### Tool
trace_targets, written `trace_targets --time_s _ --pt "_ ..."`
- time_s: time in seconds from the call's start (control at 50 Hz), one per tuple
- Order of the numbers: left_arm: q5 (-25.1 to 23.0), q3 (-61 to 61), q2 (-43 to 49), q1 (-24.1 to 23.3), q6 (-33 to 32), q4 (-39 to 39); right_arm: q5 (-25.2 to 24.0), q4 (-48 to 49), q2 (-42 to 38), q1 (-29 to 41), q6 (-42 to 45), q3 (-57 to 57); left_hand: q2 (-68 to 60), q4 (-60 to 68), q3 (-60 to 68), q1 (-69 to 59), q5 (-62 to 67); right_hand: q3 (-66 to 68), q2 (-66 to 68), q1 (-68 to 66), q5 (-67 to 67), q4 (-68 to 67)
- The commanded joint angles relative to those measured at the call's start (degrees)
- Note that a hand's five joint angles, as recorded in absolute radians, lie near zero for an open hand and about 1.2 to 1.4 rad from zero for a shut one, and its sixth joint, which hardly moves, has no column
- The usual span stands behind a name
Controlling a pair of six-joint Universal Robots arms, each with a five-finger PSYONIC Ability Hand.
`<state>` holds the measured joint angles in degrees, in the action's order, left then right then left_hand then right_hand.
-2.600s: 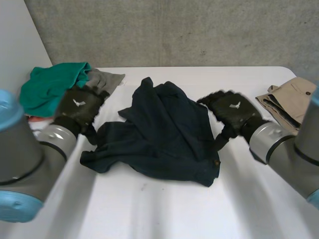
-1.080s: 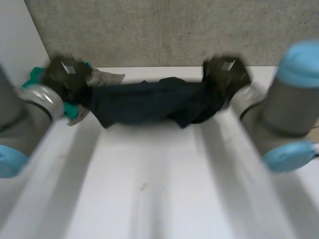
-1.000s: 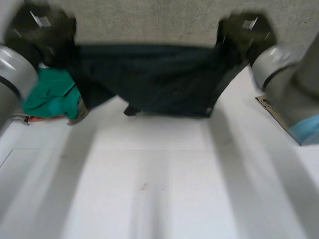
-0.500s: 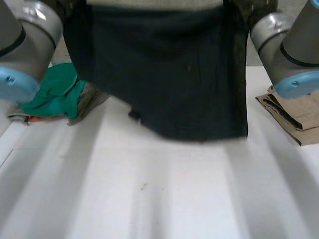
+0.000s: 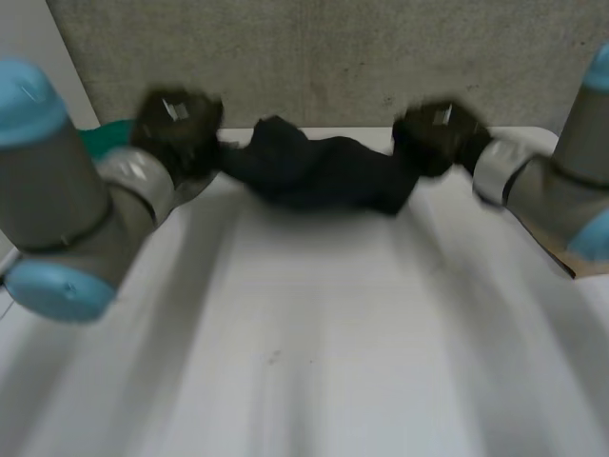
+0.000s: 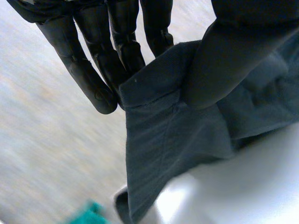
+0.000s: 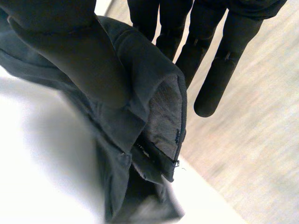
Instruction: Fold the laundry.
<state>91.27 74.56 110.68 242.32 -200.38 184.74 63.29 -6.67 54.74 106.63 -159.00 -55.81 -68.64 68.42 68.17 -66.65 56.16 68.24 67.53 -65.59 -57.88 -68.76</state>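
Observation:
A dark navy garment (image 5: 319, 174) hangs bunched between my two hands over the far part of the white table (image 5: 314, 333). My left hand (image 5: 176, 131) pinches its left end: in the left wrist view the thumb (image 6: 233, 56) presses the cloth's hemmed edge (image 6: 159, 121) against straight fingers (image 6: 93, 70). My right hand (image 5: 440, 135) pinches the right end; in the right wrist view the thumb (image 7: 74, 51) clamps a folded hem (image 7: 159, 116) against the fingers (image 7: 219, 65).
A green garment (image 5: 107, 138) lies at the table's far left behind my left arm, its corner (image 6: 86, 212) below the held cloth in the left wrist view. A tan folded garment (image 5: 561, 255) lies at the right edge. A concrete wall stands behind.
The garment was lifted high and spread out between both hands half a second ago. Both hands have now come down toward the far table, and the cloth is bunched low.

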Motion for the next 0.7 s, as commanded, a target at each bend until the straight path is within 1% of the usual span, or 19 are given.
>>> trace_targets --time_s 0.02,0.06,0.08,0.1,0.12,0.16,0.18,0.22,0.28,0.36,0.44,0.52,0.62,0.7 --pt "0.6 6.0 10.1 -0.5 -3.6 -1.0 2.8 2.2 -5.2 0.9 16.9 -16.7 -7.2 7.4 7.7 -9.2 9.7 11.8 12.5 -14.4 -12.1 -11.2" --pt "1.6 5.9 11.5 -0.4 -4.8 -1.7 4.8 3.3 -6.0 1.2 16.7 -18.1 -1.7 1.9 2.1 -3.6 4.1 11.8 12.5 -14.4 -12.1 -11.2" --pt "2.2 5.9 11.7 -0.2 -5.2 -2.0 6.0 3.8 -6.0 1.4 16.2 -18.6 3.0 -2.8 -2.6 1.0 -0.6 9.2 9.9 -11.9 -9.6 -8.7" --pt "2.9 5.9 11.4 0.0 -5.9 -2.8 8.0 5.1 -5.8 1.4 14.4 -19.8 18.1 -17.9 -17.6 16.1 -15.6 -2.1 -1.4 -0.5 1.8 2.6" --pt "3.1 6.0 11.1 0.1 -6.2 -3.0 8.9 5.8 -5.6 1.5 13.3 -20.3 26.4 -26.2 -25.9 24.4 -23.9 -8.4 -7.7 5.7 8.0 8.9" --pt "3.8 6.3 10.4 0.2 -6.5 -3.2 11.4 8.1 -4.4 1.6 9.1 -22.2 39.2 -39.0 -38.7 37.2 -36.7 -21.7 -20.9 19.0 21.3 22.2" --pt "4.2 6.7 9.6 0.2 -6.6 -3.2 12.1 8.9 -3.8 1.7 7.6 -22.9 42.8 -42.5 -42.3 40.8 -40.3 -24.1 -23.4 21.4 23.7 24.6" --pt "4.3 7.4 8.8 0.2 -6.6 -3.2 13.3 10.2 -1.8 1.6 4.6 -24.7 43.6 -43.4 -43.2 41.6 -41.1 -26.9 -26.2 24.3 26.6 27.5" --pt "4.3 9.7 6.8 0.4 -7.0 -2.9 15.9 12.5 5.2 1.2 -3.0 -29.7 46.3 -46.1 -45.8 44.3 -43.8 -29.6 -28.9 27.0 29.3 30.2" --pt "4.2 12.4 5.1 0.9 -7.7 -2.6 16.9 12.9 10.5 0.9 -9.1 -34.5 46.8 -46.6 -46.4 44.8 -44.3 -29.8 -29.1 27.2 29.5 30.3" --pt "3.1 14.6 3.2 1.1 -8.3 -2.4 17.5 12.9 12.9 1.5 -13.9 -38.6 48.5 -48.3 -48.0 46.5 -46.0 -29.8 -29.1 27.2 29.5 30.3" --pt "2.0 15.6 2.9 1.6 -8.5 -1.8 18.3 13.1 14.5 2.2 -16.4 -41.4 48.5 -48.3 -48.0 46.5 -46.0 -29.5 -28.8 26.8 29.1 30.0" --pt "1.1 15.2 4.5 2.3 -8.7 -2.0 19.8 13.8 14.5 4.1 -16.3 -43.2 47.3 -47.1 -46.9 45.3 -44.9 -29.0 -28.3 26.3 28.6 29.5" --pt "0.9 13.9 6.4 2.8 -8.4 -3.2 22.0 16.1 12.9 6.0 -15.7 -43.8 44.6 -44.4 -44.2 42.6 -42.2 -29.0 -28.3 26.3 28.6 29.5"
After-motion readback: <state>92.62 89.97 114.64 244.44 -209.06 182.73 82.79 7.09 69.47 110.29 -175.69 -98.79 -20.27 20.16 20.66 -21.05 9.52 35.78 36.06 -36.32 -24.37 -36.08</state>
